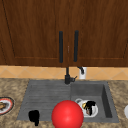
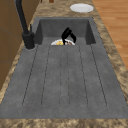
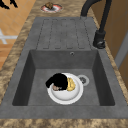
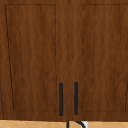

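While curled over a pinkish-brown item [image 3: 71, 84], right hand [image 3: 58, 80] in white bowl [image 3: 65, 98], left hand [image 1: 34, 116] idle, fingers' state unclear.

Dark brown wood fills the wall above the counter: a wall cabinet [image 4: 67, 57] with two doors, each carrying a slim black vertical handle [image 4: 61, 99] near the centre seam. Below it runs a band of pale orange tiled backsplash [image 1: 30, 72], with a white outlet plate [image 1: 83, 73] just right of the black faucet [image 1: 67, 76]. The countertop [image 1: 11, 86] is speckled brown-and-tan stone, and set into it is a dark grey sink [image 1: 105, 87], ribbed draining board on the left, deep basin on the right. From the side, warm orange wood-plank floor [image 2: 113, 20] stretches past the counter edge. Lighting is flat and even, no hard shadows anywhere.
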You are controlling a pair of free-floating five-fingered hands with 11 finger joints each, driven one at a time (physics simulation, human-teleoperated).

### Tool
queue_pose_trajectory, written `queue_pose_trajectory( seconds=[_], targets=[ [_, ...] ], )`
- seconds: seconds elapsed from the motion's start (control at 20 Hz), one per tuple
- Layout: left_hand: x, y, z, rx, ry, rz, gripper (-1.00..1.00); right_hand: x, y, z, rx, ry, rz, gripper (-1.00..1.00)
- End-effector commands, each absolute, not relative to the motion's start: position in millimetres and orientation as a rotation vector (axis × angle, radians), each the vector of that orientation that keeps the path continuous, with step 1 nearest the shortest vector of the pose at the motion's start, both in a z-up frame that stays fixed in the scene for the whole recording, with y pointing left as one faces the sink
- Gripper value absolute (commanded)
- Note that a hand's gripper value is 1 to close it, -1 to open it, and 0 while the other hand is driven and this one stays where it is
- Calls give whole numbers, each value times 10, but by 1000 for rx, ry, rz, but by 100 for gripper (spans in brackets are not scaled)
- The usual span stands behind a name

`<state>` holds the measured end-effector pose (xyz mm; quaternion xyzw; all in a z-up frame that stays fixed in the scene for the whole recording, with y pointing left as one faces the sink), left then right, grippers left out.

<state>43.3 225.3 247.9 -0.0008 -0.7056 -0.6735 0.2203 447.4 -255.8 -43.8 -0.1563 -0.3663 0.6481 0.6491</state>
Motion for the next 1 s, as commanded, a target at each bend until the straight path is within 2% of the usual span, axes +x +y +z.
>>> queue_pose_trajectory(
  seconds=[0.0, 0.7, 0.9, 0.95],
  targets=[
    [433, 2253, 2479, -2, -1951, -1862, 0, 4495, -2573, -460, -377, -844, 1481, -100],
    [433, 2253, 2479, -2, -1951, -1862, 0, 4568, -2594, 293, -260, -688, 1453, -100],
    [433, 2253, 2479, -2, -1951, -1862, 0, 4412, -2625, 297, -276, -794, 1428, -100],
    [433, 2253, 2479, -2, -1951, -1862, 0, 4530, -2600, 305, -305, -766, 1502, -100]
  ],
)
